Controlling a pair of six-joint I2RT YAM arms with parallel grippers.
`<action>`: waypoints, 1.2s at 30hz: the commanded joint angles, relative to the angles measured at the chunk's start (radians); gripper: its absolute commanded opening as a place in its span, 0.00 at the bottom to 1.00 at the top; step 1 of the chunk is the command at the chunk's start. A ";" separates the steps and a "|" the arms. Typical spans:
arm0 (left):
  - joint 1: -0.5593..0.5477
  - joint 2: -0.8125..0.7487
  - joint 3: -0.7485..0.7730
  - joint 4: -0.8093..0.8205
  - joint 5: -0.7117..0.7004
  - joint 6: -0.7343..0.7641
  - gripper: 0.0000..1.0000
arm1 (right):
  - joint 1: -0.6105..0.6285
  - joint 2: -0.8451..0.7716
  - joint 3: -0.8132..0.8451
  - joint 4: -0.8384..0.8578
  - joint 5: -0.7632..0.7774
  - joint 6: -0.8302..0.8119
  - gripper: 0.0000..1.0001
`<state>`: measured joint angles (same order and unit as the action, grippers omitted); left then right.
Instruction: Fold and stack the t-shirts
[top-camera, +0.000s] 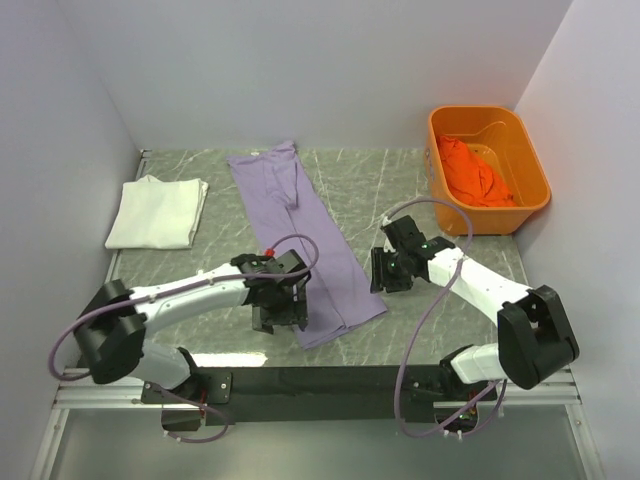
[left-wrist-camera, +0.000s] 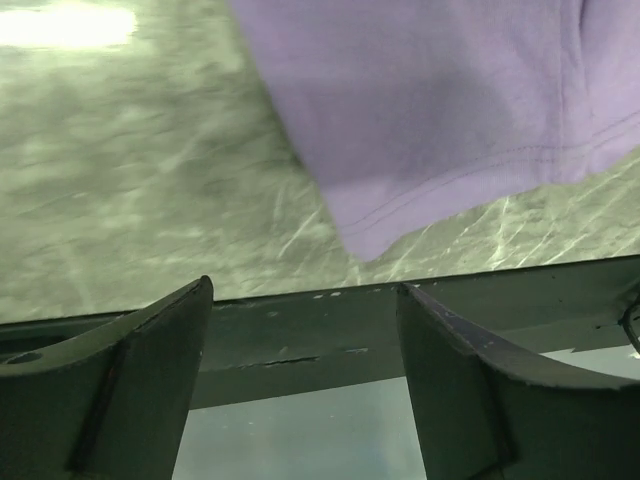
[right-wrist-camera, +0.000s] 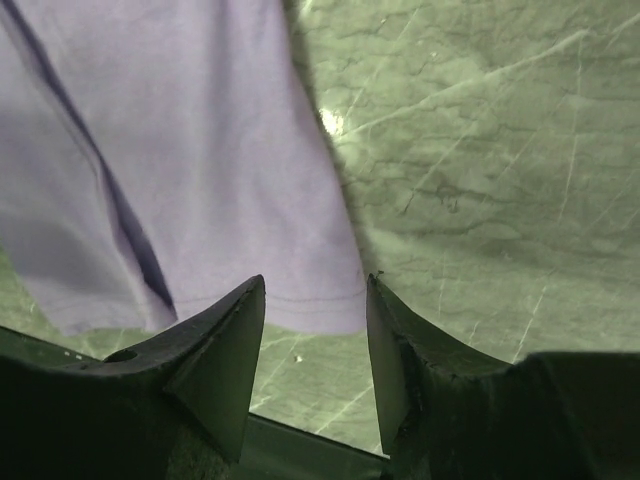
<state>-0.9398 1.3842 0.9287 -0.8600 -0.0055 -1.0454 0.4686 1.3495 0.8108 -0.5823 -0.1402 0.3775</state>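
Now my left gripper (top-camera: 280, 310) and right gripper (top-camera: 388, 272) hang open and empty by the lavender shirt (top-camera: 300, 235).

Top view: the lavender shirt lies as a long strip mid-frame, with a gripper at each side of its lower end; the white shirt (top-camera: 157, 212) sits folded at left, and the orange shirt (top-camera: 475, 172) is in the tub (top-camera: 490, 112) at upper right. Left wrist view: jaws spread wide, the hem corner above them. Right wrist view: jaws less parted, the hem just beyond the tips. I judge the cloth thin, limp and light, so I'd pinch both hem corners.
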 joint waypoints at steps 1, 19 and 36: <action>-0.013 0.070 0.039 0.071 0.076 -0.008 0.79 | -0.016 0.022 -0.005 0.058 -0.007 0.000 0.52; 0.295 0.162 0.174 0.093 -0.100 0.073 0.71 | 0.015 0.115 0.088 0.038 -0.075 -0.037 0.48; 0.544 0.722 0.953 0.101 -0.306 0.294 0.71 | 0.140 0.272 0.180 -0.040 -0.021 -0.051 0.47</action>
<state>-0.4026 2.0434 1.7607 -0.7490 -0.2520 -0.8120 0.5869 1.6039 0.9451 -0.5930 -0.1837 0.3393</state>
